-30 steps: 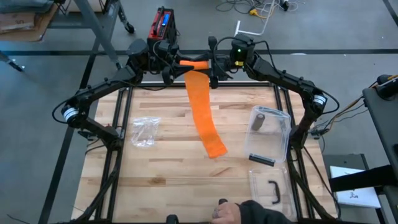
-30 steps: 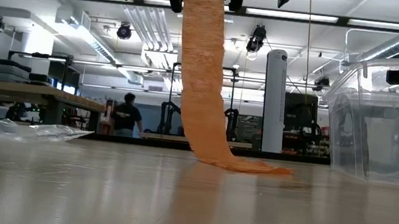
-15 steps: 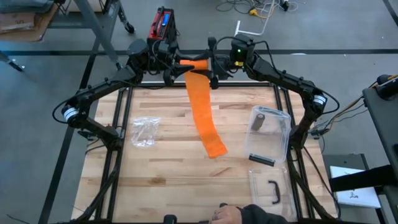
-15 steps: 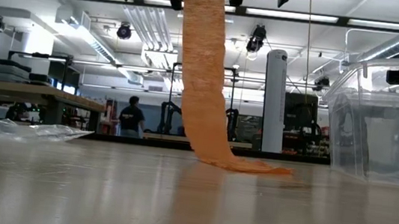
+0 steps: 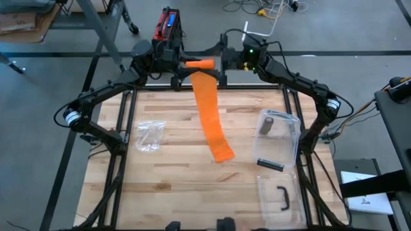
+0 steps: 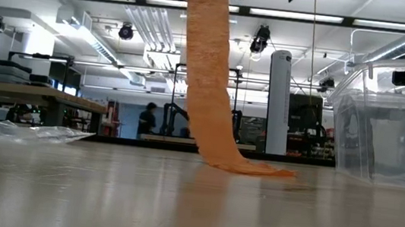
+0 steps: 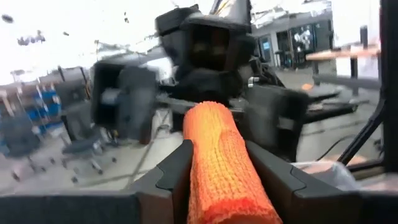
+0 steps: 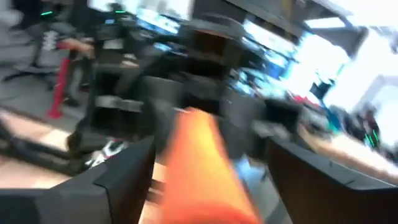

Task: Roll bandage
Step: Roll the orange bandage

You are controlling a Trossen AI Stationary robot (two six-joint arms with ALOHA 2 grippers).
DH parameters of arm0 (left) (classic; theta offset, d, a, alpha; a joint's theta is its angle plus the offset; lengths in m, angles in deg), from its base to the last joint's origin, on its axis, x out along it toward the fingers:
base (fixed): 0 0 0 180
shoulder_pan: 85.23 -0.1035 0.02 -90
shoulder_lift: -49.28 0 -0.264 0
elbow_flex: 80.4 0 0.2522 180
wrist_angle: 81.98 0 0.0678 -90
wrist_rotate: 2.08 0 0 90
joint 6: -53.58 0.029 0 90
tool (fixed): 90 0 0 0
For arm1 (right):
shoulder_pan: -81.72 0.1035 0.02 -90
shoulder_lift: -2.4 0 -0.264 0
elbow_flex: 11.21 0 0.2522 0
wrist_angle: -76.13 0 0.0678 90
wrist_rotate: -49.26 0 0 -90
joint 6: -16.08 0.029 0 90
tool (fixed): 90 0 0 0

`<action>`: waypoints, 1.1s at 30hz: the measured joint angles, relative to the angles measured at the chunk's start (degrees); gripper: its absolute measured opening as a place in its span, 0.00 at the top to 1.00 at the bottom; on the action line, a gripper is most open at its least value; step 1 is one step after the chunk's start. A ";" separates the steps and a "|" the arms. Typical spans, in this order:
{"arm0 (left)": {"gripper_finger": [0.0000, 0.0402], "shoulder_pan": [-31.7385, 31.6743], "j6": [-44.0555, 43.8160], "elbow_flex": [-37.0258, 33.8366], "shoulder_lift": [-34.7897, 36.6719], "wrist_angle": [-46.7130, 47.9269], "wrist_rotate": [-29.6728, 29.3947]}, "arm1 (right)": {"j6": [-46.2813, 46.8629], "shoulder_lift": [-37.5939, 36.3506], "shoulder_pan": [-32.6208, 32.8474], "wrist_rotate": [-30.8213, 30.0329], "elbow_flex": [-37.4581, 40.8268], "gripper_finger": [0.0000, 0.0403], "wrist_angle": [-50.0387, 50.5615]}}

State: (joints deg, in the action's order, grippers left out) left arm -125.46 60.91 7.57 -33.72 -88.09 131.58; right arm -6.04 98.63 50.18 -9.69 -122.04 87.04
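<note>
High view: the orange bandage roll [image 5: 200, 64] is held above the table's far edge, clamped by the left gripper [image 5: 180, 64] — its tail hanging to the tabletop — while the right gripper [image 5: 221, 63], released, must regrip to continue winding.

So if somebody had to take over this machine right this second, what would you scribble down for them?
Left gripper: jaws shut on the bandage roll, held up at the table's far edge.
Right gripper: jaws open, just off the roll's other end, not gripping.
Bandage tail: hangs from the roll, its end lying on the wooden table.
Also on the table: clear bin, its lid, plastic bag.
Done: only a short roll wound.
Left: most of the strip is yet to be rolled.
</note>
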 joint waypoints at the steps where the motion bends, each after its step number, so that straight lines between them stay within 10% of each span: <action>1: 0.70 0.00 1.91 0.00 0.04 -0.12 -0.28 | 2.44 -0.26 -0.30 -0.48 0.02 0.25 0.33; 18: 0.71 1.00 31.53 0.00 0.33 4.70 -6.87 | 38.28 -0.44 -3.47 0.63 0.06 0.31 5.26; 33: 0.69 3.06 41.61 0.00 0.31 4.52 -7.21 | 43.81 -0.44 -3.38 5.38 0.06 0.27 6.98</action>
State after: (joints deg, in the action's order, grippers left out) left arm -122.40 102.52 7.57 -33.42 -83.57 124.37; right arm 37.77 98.18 46.80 -4.31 -121.98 94.02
